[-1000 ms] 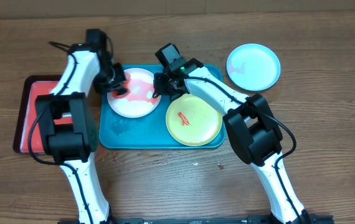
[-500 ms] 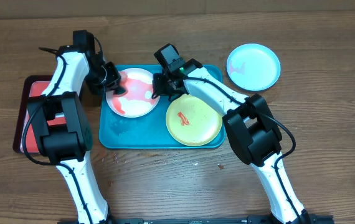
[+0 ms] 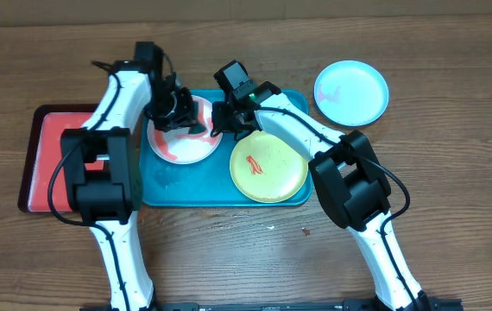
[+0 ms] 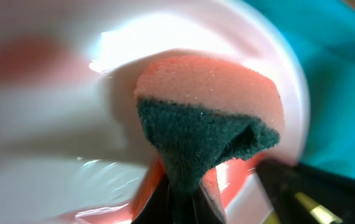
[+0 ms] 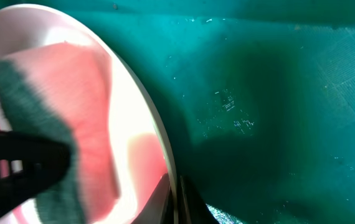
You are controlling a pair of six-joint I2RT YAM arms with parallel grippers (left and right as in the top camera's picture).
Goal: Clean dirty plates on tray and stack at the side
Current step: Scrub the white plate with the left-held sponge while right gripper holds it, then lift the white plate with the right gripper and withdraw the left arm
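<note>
mostly sponge hides left jaws, white plate blurred

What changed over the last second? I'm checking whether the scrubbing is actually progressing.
The left gripper, shut on the sponge, swept left across the white plate, then back right toward its middle. The right gripper stayed pinched on that plate's right rim; yellow-green plate, light blue plate and teal tray stayed put.

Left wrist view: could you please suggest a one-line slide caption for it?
Left end effector presses a pink-and-green sponge onto the red-smeared white plate in the teal tray.
</note>
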